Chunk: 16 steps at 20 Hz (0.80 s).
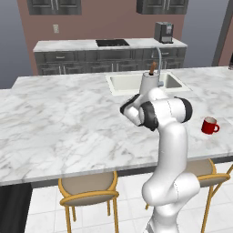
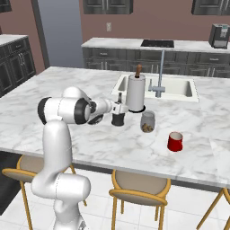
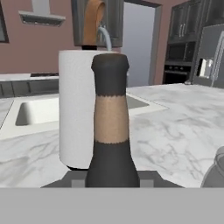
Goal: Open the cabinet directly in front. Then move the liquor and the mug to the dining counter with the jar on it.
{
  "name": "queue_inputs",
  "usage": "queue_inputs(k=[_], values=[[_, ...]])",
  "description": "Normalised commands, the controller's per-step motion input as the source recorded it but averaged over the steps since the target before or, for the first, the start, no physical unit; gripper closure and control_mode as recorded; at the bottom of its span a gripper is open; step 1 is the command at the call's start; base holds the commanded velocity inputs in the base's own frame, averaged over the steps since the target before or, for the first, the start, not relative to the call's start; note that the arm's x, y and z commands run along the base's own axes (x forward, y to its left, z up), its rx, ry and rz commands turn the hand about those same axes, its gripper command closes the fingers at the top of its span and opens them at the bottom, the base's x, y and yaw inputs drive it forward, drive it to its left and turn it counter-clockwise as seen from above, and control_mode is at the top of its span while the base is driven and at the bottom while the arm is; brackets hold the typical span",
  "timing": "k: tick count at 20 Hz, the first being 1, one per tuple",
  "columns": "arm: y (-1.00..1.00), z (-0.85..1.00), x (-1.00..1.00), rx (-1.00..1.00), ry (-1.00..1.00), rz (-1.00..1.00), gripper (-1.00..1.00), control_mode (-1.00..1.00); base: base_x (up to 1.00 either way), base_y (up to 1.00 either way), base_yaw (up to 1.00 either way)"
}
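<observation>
Right base view: tool [image 2: 119, 109] clamped narrow on the liquor [image 2: 118, 115], bottle upright, base at or just above the tabletop [image 2: 67, 94] near its sink-side edge, beside the paper towel roll [image 2: 135, 93]. Jar [image 2: 147, 121] near; release looks next.

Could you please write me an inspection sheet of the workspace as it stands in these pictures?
Surface: dining counter, white veined marble with an inset sink and faucet.
Job's things: liquor upright on the counter beside the paper towel roll; mug upright near the front edge; jar between them, apart from both.
Clutter: paper towel roll only.
Grippers: gripper shut on the liquor, below its neck.
Cables: nothing seen.
Surroundings: yellow-legged stools under the counter; back counter with cooktop and coffee machine; dark cabinets above.
</observation>
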Motion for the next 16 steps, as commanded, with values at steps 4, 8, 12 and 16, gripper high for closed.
queue_inputs(k=[4, 8, 12, 16], values=[[-0.25, -0.21, -0.08, 0.00, 0.00, 0.00, 1.00, -1.00, 0.00, 0.00, 0.00], [0.00, -0.03, 0.00, 0.00, -0.05, 0.00, 1.00, -1.00, 0.00, 0.00, 0.00], [0.00, -0.14, 0.00, 0.00, -0.05, 0.00, 1.00, -1.00, 0.00, 0.00, 0.00], [0.00, -0.16, 0.00, 0.00, -0.07, 0.00, 1.00, -1.00, 0.00, 0.00, 0.00]])
